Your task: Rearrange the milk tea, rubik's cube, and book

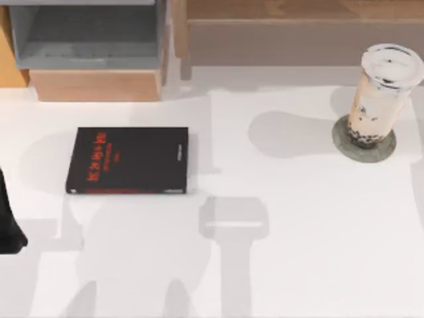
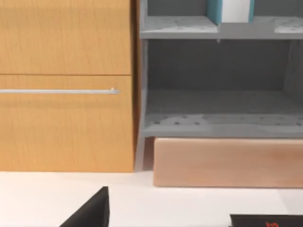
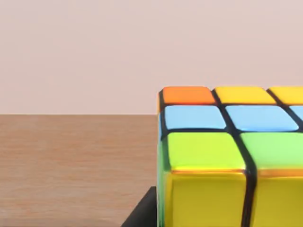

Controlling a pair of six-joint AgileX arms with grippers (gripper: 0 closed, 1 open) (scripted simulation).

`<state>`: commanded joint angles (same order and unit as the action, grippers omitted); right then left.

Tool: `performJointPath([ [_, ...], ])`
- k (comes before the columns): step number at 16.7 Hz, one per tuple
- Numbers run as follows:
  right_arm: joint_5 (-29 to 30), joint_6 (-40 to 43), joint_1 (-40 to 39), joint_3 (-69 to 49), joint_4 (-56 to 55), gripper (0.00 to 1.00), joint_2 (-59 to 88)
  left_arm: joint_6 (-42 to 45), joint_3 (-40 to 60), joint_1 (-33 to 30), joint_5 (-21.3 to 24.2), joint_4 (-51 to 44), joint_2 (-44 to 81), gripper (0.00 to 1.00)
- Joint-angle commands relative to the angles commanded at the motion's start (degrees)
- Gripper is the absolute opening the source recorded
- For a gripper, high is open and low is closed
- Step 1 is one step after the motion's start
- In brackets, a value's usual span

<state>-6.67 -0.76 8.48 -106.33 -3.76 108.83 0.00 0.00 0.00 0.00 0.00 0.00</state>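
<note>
Three things matter: the thin black book with red lettering [image 1: 127,161] lies flat at table left, stiff, so grip an edge; the tall clear milk tea cup [image 1: 382,93] stands far right, tippable; the small colourful rubik's cube [image 3: 227,156] sits close before the right wrist camera. Finger state: I cannot tell.

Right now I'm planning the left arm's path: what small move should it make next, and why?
Probably swing the left arm, at the table's left edge, toward the flat black book with red lettering. The book lies untouched on the white table nearest that arm.
</note>
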Motion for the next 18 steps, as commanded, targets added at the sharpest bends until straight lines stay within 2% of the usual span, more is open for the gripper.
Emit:
performJointPath([
  [5, -0.3, -0.1, 0.2, -0.3, 0.6, 0.00, 0.6, 0.0, 0.0, 0.0, 0.0, 0.0, 0.0, 1.00],
  [18, -0.3, -0.1, 0.2, -0.3, 0.6, 0.98, 0.6, 0.0, 0.0, 0.0, 0.0, 0.0, 0.0, 1.00],
])
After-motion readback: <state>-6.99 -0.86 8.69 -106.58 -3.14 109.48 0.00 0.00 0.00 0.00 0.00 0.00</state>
